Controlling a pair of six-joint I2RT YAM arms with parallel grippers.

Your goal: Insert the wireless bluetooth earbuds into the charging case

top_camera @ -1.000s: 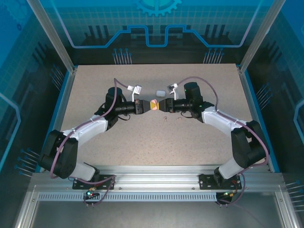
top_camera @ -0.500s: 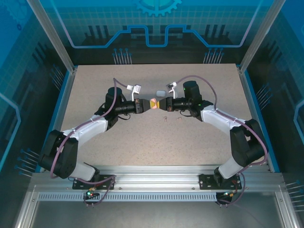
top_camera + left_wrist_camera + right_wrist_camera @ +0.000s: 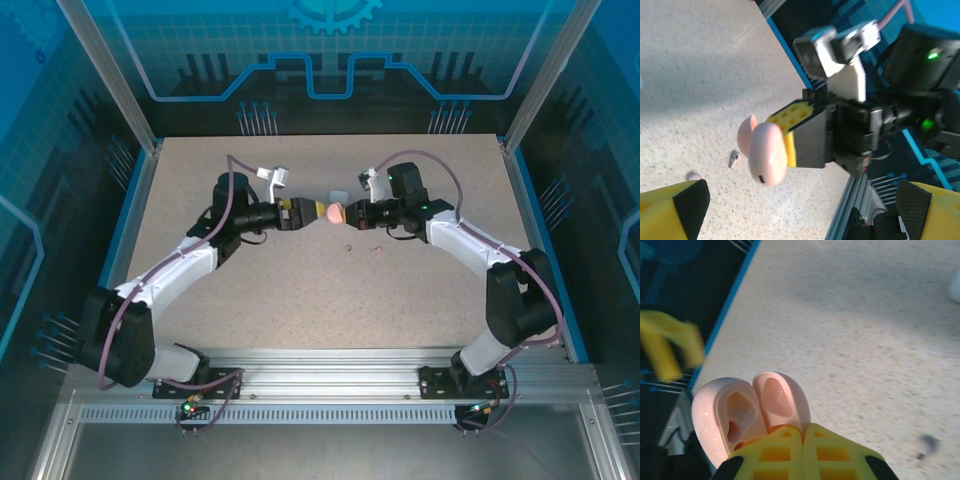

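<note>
Pinching the open pink charging case [image 3: 747, 410] aloft, the right hand [image 3: 802, 432] is facing the spread left hand [image 3: 303, 212]. The earbuds [image 3: 347, 250] are lying on the surface [image 3: 300, 300] nearby; tiny, light and slick, they are probably asking for a stem pinch.

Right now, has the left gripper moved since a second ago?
Yes. The left gripper has opened and drawn back left, farther from the loose earbud on the table, leaving the pink case in the right gripper.

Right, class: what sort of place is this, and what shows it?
Most likely a robot lab workcell: two arms bolted to a metal rail, a speckled table walled by blue panels, and the right pincer holding a small pink case.
</note>
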